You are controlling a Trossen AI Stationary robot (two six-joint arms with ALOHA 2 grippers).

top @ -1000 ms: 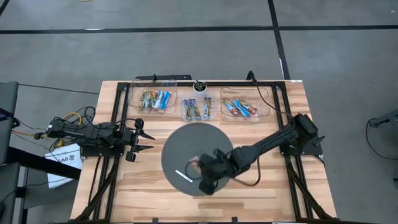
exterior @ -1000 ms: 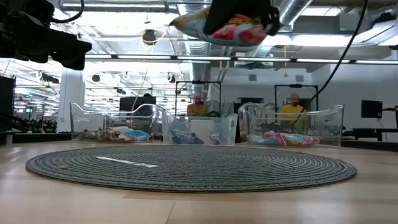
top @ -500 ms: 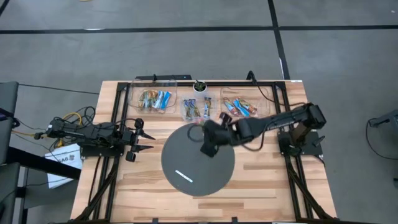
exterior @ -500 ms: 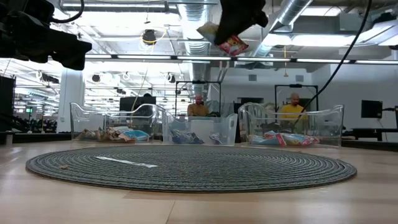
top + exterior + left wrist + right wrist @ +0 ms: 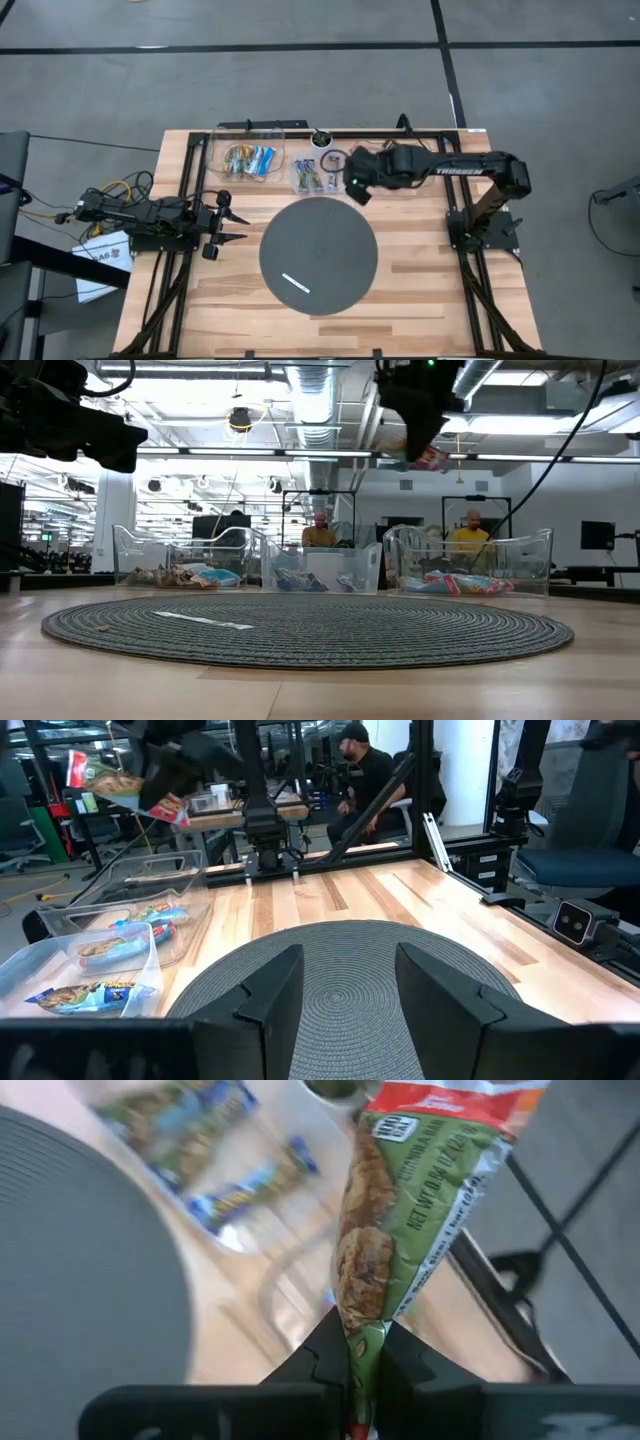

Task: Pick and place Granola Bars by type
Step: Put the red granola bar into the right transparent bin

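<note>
My right gripper (image 5: 353,184) is shut on a green-and-orange granola bar (image 5: 400,1210), high over the far side of the table between the middle bin (image 5: 314,176) and the right bin (image 5: 387,171). The bar also shows in the low view (image 5: 430,457) and in the left wrist view (image 5: 120,785). All three clear bins hold several wrapped bars, and the left bin (image 5: 250,158) has blue and tan ones. My left gripper (image 5: 226,225) is open and empty at the table's left side. A thin white strip (image 5: 295,283) lies on the round dark mat (image 5: 318,255). My right gripper pinches one end of the bar's wrapper (image 5: 362,1342) between its two fingers. The rest of the bar sticks out past the fingertips. In the low view the bar hangs tilted below the gripper (image 5: 412,410), lifted clear of the bins and the table.
The black frame rails run along the table's left and right sides (image 5: 185,200) and its far edge. A small white cup (image 5: 320,139) stands behind the middle bin. People sit in the room beyond the table (image 5: 470,535).
My right gripper has carried the bar from over the near part of the mat toward the table's far edge and to the right. It is now over the bins and has stayed shut on the bar. The arm has stretched out level along the far side.
</note>
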